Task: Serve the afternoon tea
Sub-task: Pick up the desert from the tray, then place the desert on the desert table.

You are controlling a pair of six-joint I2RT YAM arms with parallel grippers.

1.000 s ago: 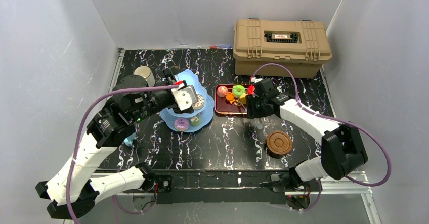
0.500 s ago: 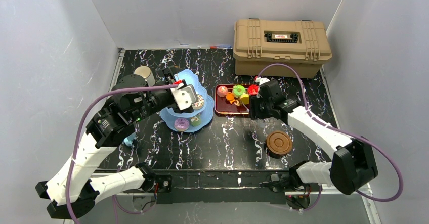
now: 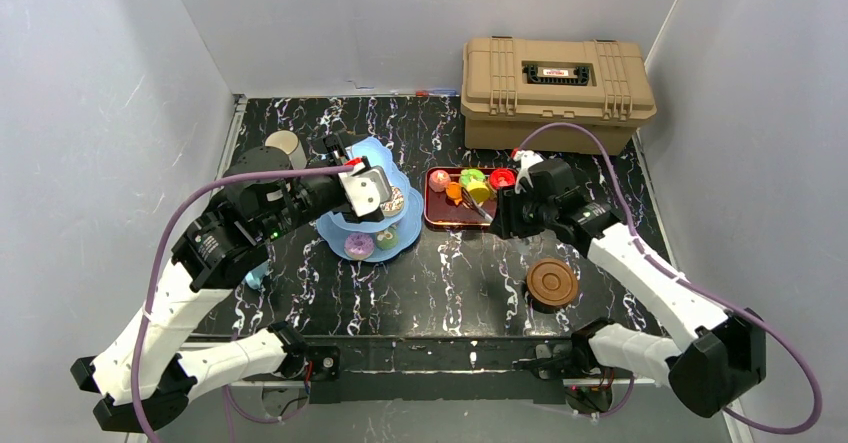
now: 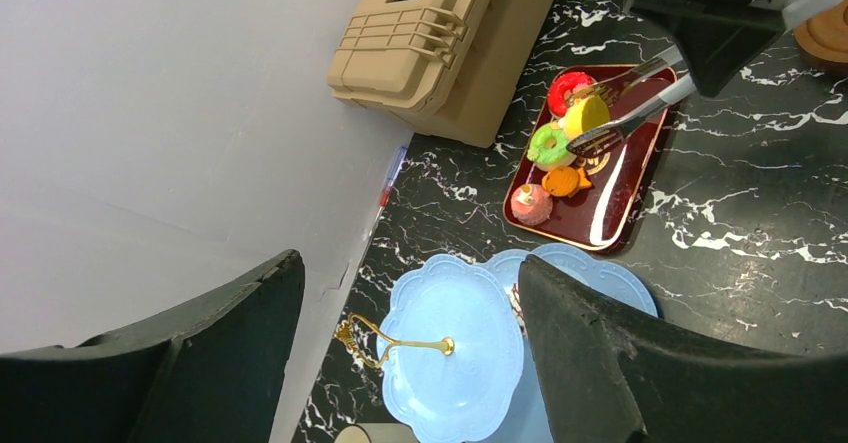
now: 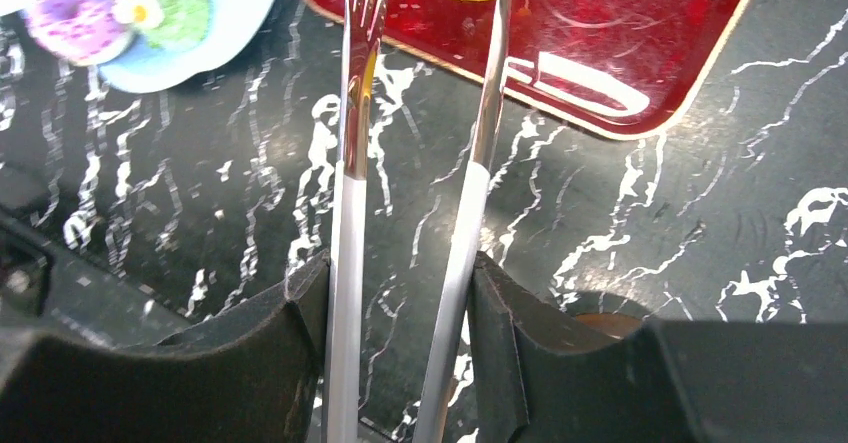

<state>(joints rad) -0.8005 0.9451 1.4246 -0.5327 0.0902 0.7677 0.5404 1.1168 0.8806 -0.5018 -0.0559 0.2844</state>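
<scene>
Over the dark red rectangular tray [image 3: 440,216], the metal tongs [image 4: 632,111] have been brought round a yellow toy cake [image 4: 584,115]

Right elbow's been swung outward since a second ago, and the cake is already being lifted. The tongs are clenched in the right gripper [image 5: 400,288], while the left gripper [image 4: 410,263] is held spread and empty above the light blue three-tier scalloped stand [image 4: 455,348]. Tips astride the cake are best shown by the left wrist view tbh.

Light blue stand [image 4: 470,383], dark red tray [image 4: 600,213], black white-veined table [image 3: 420,283].
</scene>
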